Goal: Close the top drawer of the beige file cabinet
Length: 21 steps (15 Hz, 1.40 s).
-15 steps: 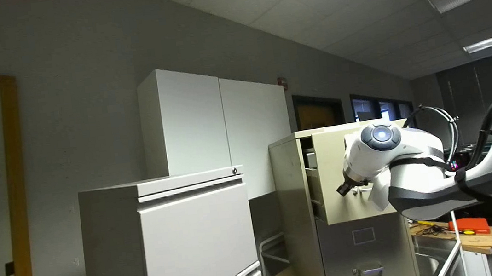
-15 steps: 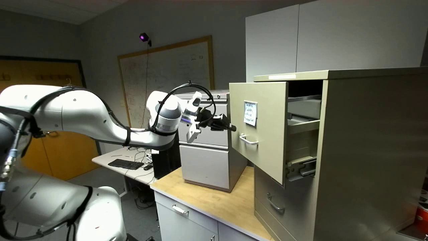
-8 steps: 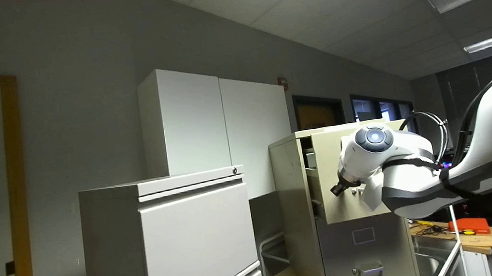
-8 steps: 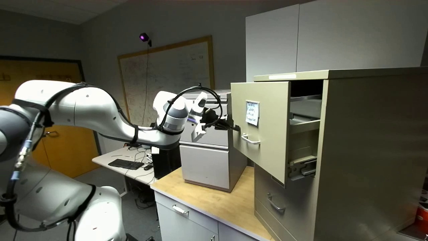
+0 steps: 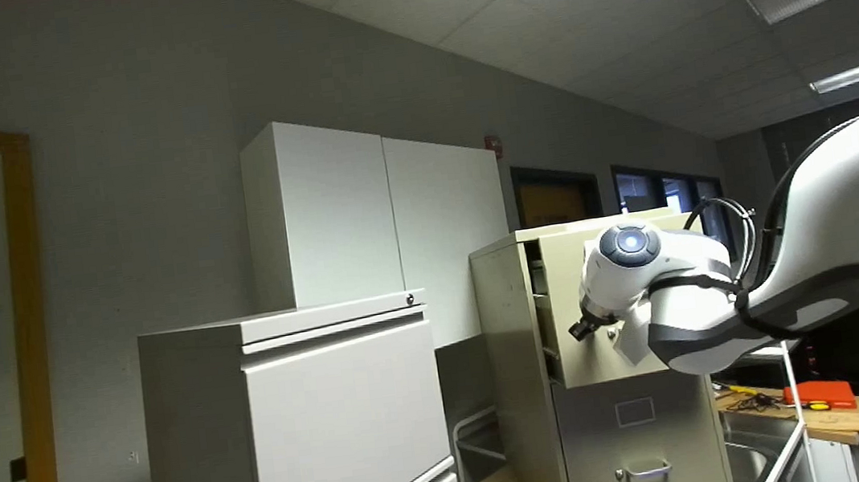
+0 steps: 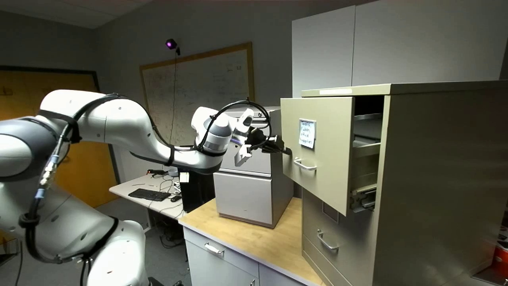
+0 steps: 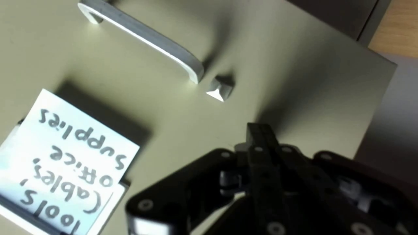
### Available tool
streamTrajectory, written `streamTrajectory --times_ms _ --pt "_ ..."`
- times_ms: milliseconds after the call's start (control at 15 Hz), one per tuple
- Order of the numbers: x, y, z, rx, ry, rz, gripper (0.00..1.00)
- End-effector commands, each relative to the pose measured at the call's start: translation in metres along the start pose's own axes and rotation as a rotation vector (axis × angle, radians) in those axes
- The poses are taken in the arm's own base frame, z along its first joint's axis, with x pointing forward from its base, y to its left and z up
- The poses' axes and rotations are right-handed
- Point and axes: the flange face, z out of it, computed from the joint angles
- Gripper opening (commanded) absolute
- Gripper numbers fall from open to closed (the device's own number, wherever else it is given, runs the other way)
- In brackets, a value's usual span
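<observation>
The beige file cabinet (image 6: 436, 167) stands at the right in an exterior view and also shows in an exterior view (image 5: 508, 329). Its top drawer (image 6: 329, 139) is partly pulled out, and its side and slide rail show. The drawer front fills much of the wrist view (image 7: 183, 117), with handle (image 7: 147, 37), lock (image 7: 220, 88) and a handwritten label (image 7: 68, 163). My gripper (image 7: 262, 126) is shut and empty, fingertips together at the drawer front, beside the lock. In an exterior view the gripper (image 6: 288, 151) appears to touch the front near its edge, left of the handle.
A pale grey lateral cabinet (image 6: 244, 194) stands on the wooden counter (image 6: 254, 242) beside the beige cabinet. A white cupboard (image 6: 420, 43) hangs behind. A lower drawer handle (image 6: 327, 241) sticks out below the top drawer. Cables (image 6: 246, 103) loop around my wrist.
My arm has moved toward the beige cabinet. The top drawer has slid inward with it, and less of its side shows now. The gripper stays shut.
</observation>
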Motion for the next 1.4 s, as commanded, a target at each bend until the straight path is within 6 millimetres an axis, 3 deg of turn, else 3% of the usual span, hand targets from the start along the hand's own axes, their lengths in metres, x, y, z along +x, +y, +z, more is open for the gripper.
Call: streamTrajectory --times_ms 0,400,1333 --pt "0.027 0.008 0.048 0.005 -0.047 0.032 0.00" --pt "0.053 0.011 0.074 0.050 -0.122 0.110 0.00" --pt "0.103 0.033 0.111 0.108 -0.288 0.150 0.00"
